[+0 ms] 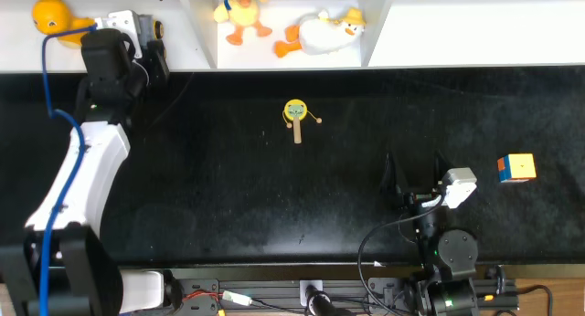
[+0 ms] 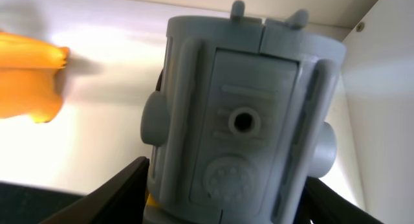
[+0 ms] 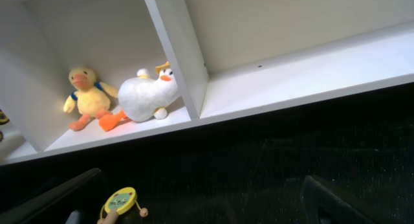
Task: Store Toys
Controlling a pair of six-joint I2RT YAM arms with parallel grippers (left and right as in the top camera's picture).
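Left gripper (image 1: 135, 44) was clamped on grey plastic cylindrical robot toy (image 2: 239, 114) inside white shelf's (image 1: 23, 60) upper-left compartment, beside rounded orange toy (image 1: 50, 15); right gripper (image 1: 413, 177), fingers apart, held nothing at lower right.

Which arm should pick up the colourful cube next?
Right. The cube lies on the robot's right, close to the right gripper, whose jaws are open and empty. The left gripper is far off at the left shelf compartment, holding a grey toy.
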